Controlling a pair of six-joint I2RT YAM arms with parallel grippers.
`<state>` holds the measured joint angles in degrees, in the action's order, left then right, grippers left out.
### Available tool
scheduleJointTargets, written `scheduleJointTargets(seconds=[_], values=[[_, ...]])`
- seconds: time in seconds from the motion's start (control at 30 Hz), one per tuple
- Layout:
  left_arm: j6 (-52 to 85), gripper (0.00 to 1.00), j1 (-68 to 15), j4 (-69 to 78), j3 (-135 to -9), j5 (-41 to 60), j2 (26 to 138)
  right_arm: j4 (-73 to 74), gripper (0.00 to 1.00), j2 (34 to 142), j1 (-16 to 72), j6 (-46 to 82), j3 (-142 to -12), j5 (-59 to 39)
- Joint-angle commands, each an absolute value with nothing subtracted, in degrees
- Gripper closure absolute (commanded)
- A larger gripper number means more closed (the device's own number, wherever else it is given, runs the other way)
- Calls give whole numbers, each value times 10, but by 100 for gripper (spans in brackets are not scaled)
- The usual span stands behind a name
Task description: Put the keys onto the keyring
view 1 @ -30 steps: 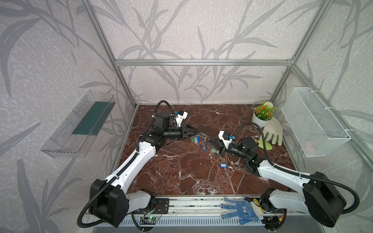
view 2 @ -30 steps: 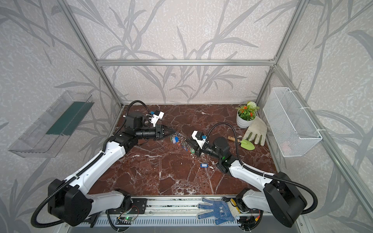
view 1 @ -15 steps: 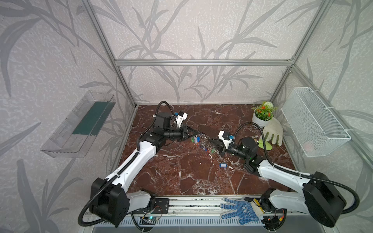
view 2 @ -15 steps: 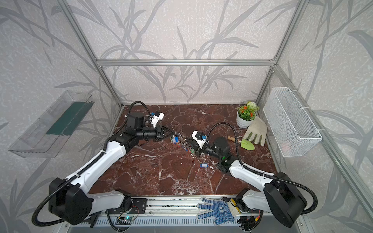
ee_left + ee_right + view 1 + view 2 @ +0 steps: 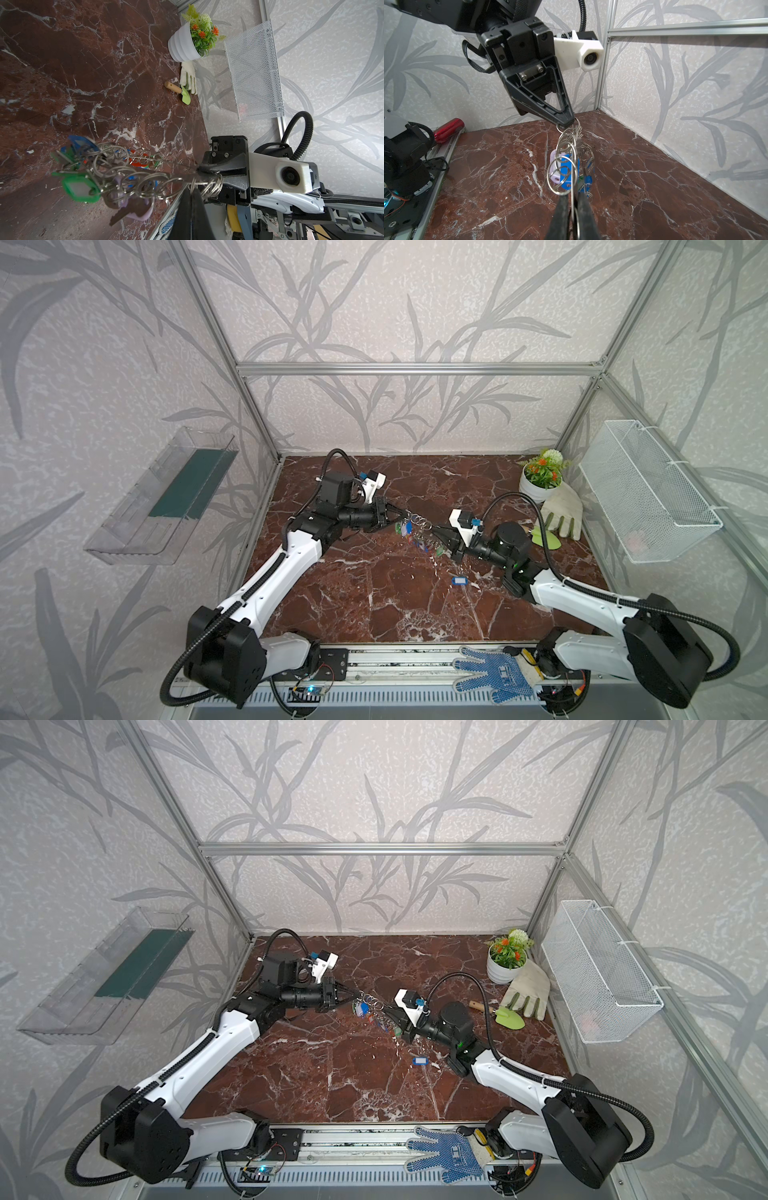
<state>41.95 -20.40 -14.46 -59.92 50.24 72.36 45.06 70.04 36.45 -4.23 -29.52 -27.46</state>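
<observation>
Two grips: left pincer and right pincer pinch keyring | keys dangle, look light, floppy | I'd hold the stiff rim

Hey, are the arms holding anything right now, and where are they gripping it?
Both hold the keyring: the left gripper pinches a wire ring at one end, the right gripper a ring at the opposite end.
</observation>
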Motion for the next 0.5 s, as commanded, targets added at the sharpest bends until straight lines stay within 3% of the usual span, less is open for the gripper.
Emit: scheduleJointTargets(seconds=[0.0, 0.2, 0.47], values=[[381, 100, -218, -192, -639, 441, 698, 510, 100, 676, 363, -35, -312, -272], [331, 100, -271, -216, -656, 332, 686, 490, 100, 664, 363, -15, -316, -285], [330, 100, -310, -118, -608, 222, 645, 459, 100, 638, 364, 6, -321, -295]])
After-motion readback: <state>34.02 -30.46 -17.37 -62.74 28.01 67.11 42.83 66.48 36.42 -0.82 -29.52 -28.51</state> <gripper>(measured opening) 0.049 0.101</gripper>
